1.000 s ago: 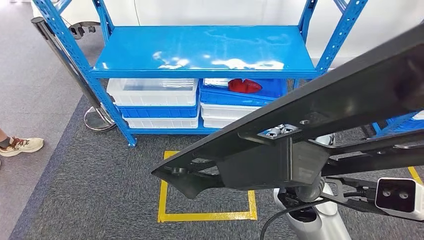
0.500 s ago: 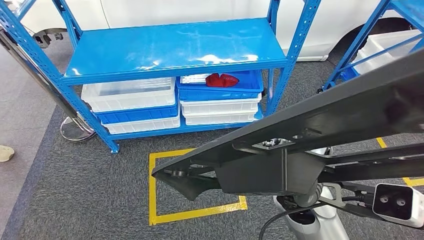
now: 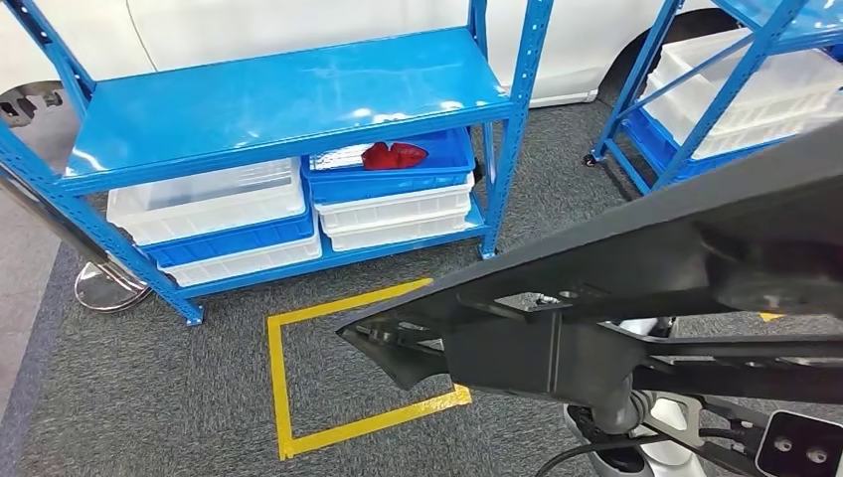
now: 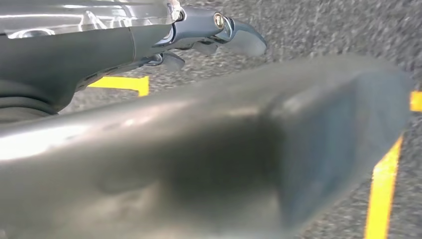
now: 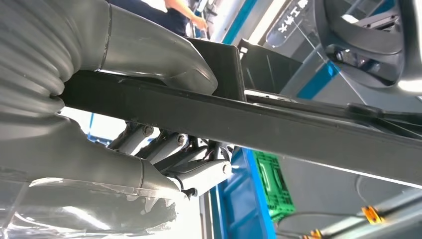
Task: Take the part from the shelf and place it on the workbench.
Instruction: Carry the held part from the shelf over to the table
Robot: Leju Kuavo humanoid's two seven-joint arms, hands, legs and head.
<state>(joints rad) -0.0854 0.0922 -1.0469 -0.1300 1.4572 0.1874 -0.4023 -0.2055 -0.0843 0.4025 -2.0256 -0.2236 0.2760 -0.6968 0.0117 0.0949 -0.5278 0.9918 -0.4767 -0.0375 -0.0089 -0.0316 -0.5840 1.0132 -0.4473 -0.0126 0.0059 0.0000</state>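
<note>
One long black metal part [image 3: 636, 268], a flat bar with brackets bolted beneath it, stretches diagonally across the head view, above grey carpet [image 3: 149, 397] marked with a yellow tape square [image 3: 283, 397]. In the right wrist view the robot's right hand [image 5: 164, 124] grips this bar: the thick grey thumb [image 5: 159, 55] lies over one face while the silver fingers [image 5: 164, 149] curl against the opposite face, pinching the bar between them. The left wrist view sits very close to a blurred dark surface, apparently the same bar; the left hand [image 4: 199, 35] shows beside it with its fingertips [image 4: 244, 42] close together above the carpet, though whether those fingers actually close on the part cannot be told.

Beyond the bar stands a blue steel shelf rack [image 3: 278, 99] with a bare glossy upper deck. On its lower level sit stacked white plastic bins [image 3: 209, 204] on one side and, beside them, a blue plastic bin [image 3: 398, 179] holding a red object [image 3: 395, 154], stacked on more white bins. A second blue rack [image 3: 696, 109] with white bins stands well apart at the far right. A round chrome stand base [image 3: 104, 288] rests on the floor just beside the first rack's corner post.
</note>
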